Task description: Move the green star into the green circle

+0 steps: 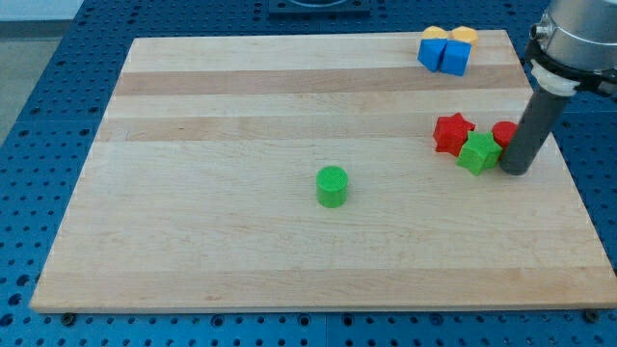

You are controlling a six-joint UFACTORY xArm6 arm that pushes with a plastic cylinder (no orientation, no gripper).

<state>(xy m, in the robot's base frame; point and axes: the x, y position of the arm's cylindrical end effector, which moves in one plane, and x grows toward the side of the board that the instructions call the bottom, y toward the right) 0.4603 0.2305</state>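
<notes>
Green star (478, 152) rests at the bench's (241, 251) right, beside my tip (514, 170); the rod end effector holds nothing. Approach complete; next, push leftward toward the green circle (333, 186)

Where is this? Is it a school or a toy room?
It looks more like a robot lab. A wooden board lies on a blue metal table full of little holes, and a robot arm's dark rod, my tip, sits right beside the green star, with other coloured blocks nearby.
</notes>
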